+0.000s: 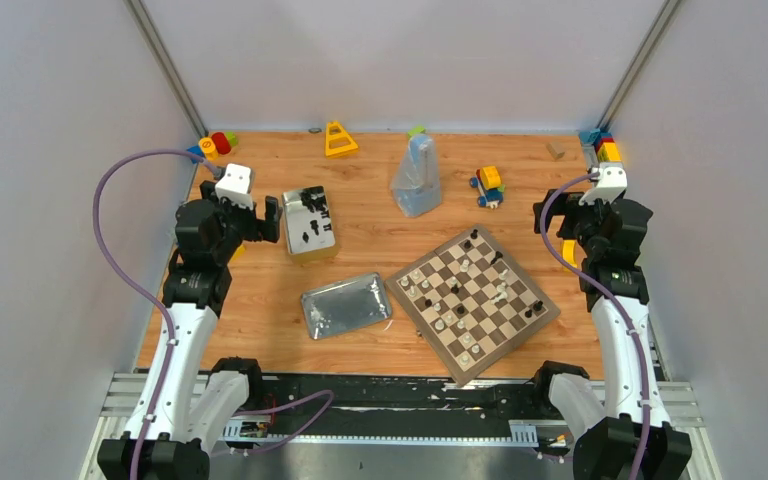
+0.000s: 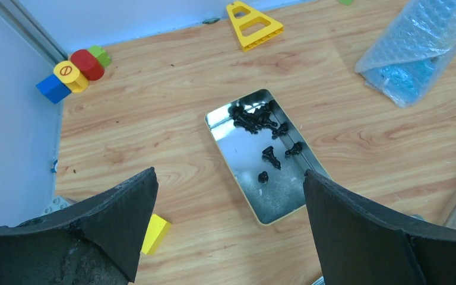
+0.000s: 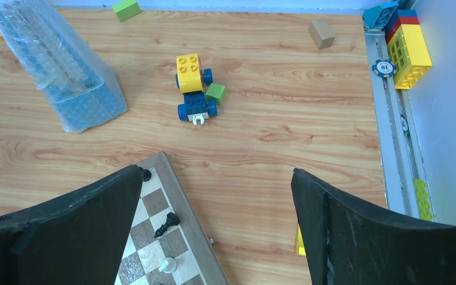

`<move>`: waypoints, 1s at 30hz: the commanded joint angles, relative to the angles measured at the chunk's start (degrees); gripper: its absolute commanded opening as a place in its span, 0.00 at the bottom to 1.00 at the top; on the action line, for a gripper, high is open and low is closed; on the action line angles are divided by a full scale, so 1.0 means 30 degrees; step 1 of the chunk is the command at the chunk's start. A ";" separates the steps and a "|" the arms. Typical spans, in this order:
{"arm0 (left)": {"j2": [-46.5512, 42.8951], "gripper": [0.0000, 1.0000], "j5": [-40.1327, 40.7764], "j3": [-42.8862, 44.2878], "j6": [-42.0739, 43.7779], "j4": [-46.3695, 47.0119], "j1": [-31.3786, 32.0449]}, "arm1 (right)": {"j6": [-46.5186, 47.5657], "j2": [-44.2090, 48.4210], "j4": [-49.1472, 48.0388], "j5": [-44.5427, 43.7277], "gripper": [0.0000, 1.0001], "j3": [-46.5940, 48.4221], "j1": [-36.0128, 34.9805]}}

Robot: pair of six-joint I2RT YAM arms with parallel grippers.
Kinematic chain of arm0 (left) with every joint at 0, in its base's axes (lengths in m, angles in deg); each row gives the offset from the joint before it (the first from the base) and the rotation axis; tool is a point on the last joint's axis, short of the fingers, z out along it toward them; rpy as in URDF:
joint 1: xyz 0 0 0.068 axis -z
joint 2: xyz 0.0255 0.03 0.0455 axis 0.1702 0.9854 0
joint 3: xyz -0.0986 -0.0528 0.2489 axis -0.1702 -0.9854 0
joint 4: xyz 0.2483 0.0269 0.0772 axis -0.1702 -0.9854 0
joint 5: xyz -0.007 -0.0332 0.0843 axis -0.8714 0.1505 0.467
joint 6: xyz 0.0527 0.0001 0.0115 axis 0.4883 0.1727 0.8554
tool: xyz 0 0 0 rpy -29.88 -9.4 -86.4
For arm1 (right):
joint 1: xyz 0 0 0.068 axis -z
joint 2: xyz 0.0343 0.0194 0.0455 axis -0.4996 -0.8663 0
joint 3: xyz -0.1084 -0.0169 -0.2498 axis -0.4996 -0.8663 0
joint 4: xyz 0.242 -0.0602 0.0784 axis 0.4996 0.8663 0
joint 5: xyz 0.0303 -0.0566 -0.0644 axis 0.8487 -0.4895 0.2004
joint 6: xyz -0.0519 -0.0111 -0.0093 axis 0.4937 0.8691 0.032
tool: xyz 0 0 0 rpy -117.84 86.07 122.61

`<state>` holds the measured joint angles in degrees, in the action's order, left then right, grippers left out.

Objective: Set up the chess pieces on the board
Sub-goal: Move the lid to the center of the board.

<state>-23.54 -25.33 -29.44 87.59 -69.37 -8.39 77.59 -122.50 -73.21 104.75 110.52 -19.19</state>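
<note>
Since black pieces (image 2: pixel 255 119) lie loose in the tin (image 2: pixel 273 196), at ten o'clock from the half-set board (image 1: pixel 505 343), the left gripper (image 2: pixel 228 178) should drop over one lone piece, clear of the heap, and pinch its stem. Both arms are folded back, grippers nearly level, jaws spread and empty; the right gripper (image 3: pixel 217 172) hangs off the board at two o'clock.

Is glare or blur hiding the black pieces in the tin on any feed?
Left wrist: the tin floor mirrors light, yet the black pieces stand out crisply. Top external: the lid shines pale, and what stands on the board is too small to identify. Right wrist: even light and sharp, but the tin is out of frame.
</note>
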 commanded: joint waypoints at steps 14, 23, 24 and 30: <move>-0.0474 1.00 -0.1535 0.0487 0.0776 -0.0600 0.0057 | -0.0129 0.0388 -0.0228 0.1068 1.00 0.0557 -0.0025; 0.0285 1.00 -0.6274 0.2125 0.5160 -0.4973 0.0594 | 0.0557 0.0506 -0.0050 0.2735 1.00 0.0243 -0.0021; 0.0870 1.00 -0.6207 0.2214 0.6025 -0.5985 0.0853 | 0.0645 0.0468 -0.0018 0.3012 1.00 0.0236 -0.0036; 0.3602 0.95 -0.3154 0.1351 0.8390 -0.8231 0.5023 | 0.1014 0.0459 0.0188 0.3762 1.00 0.0213 -0.0021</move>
<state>-16.72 -38.55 -23.95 105.51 -86.87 1.03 79.10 -121.89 -72.33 113.17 110.52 -19.19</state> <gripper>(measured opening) 0.982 0.994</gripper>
